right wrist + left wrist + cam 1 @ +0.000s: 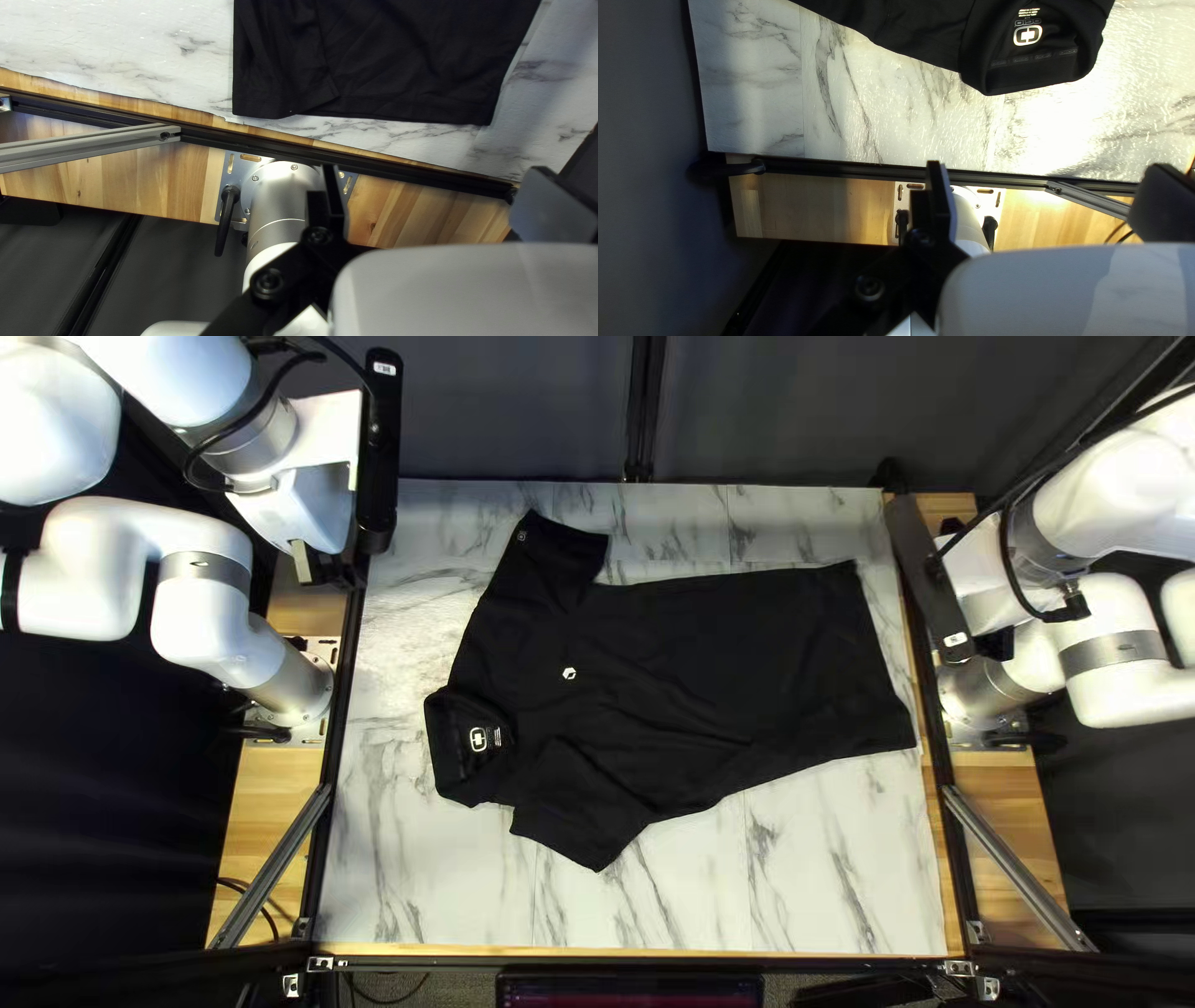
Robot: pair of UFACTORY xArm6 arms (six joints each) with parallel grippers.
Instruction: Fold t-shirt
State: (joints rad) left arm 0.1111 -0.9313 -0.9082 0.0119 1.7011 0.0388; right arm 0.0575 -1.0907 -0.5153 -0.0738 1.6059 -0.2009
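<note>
A black collared t-shirt (697, 660) lies spread on the marble-patterned table, its collar toward the left arm and hem toward the right arm. One sleeve points to the far edge, the other to the near edge. Over the table's left edge hangs my left gripper (326, 569), clear of the cloth; in its wrist view the left gripper (1047, 193) is open, the collar (1042, 46) ahead of it. My right gripper (993, 645) is beyond the right edge; in its own view the right gripper (441, 196) stands open and empty, with the hem (398, 109) ahead.
Dark rails (339, 672) run along the table's sides, with wooden boards (268, 797) outside them. Slanted metal struts (1015, 865) stand at both near corners. Bare marble surface (423, 896) shows around the shirt. A dark curtain (523, 411) hangs behind the far edge.
</note>
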